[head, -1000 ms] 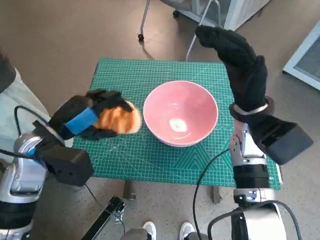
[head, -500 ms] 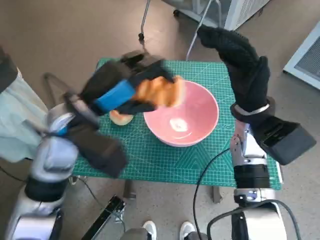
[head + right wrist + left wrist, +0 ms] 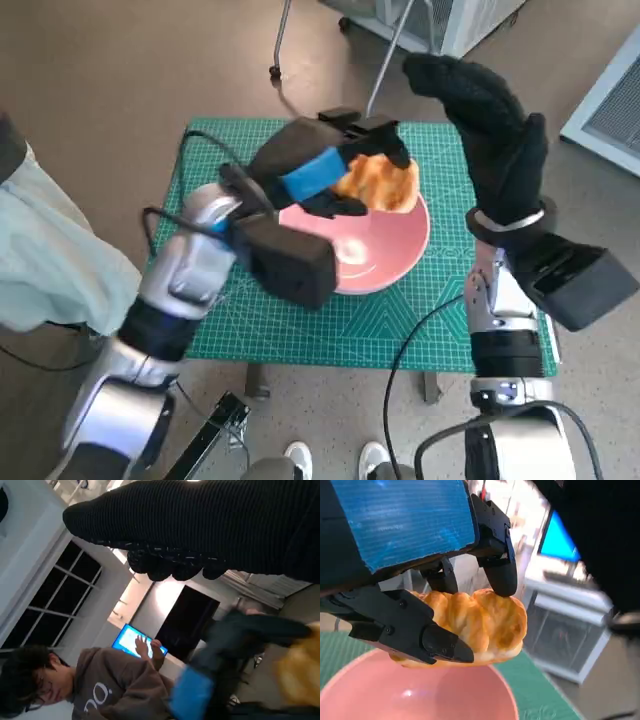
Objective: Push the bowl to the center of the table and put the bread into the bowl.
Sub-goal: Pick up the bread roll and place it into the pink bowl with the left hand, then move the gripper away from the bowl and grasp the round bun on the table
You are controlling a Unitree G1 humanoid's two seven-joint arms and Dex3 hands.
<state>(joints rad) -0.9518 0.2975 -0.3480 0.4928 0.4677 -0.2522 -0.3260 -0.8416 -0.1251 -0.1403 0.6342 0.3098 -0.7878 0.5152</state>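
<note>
Golden-brown and glossy, the bread [image 3: 382, 184] looks like a soft braided roll: light, springy, easy to dent, and I judge it wants a gentle hold across its broad sides, not a hard squeeze at one end. That is about how the left robot hand [image 3: 330, 170] has it. In the left wrist view the black fingers [image 3: 497, 565] come over the top of the roll [image 3: 475, 625] while another finger presses in from below, so the roll is pinched between them with its crust bulging out on the free side.

In the head view the bread sits just above the middle of the frame, held in the air over the far rim of the pink bowl [image 3: 400, 255]. The left wrist view agrees: the roll hangs clear above the bowl's rim [image 3: 395, 690], not touching it. The bowl looks like smooth hard plastic or ceramic, probably slick on the green cutting mat [image 3: 420, 320] that covers the bench, so I would expect it to slide if nudged. It stands near the middle of the mat, partly hidden by the left forearm.

The right robot hand [image 3: 490, 130], in its black knitted glove, is raised at the upper right of the frame, beside the bowl and apart from it, holding nothing; its fingers are bent forward, and how far apart they stand I cannot tell.
</note>
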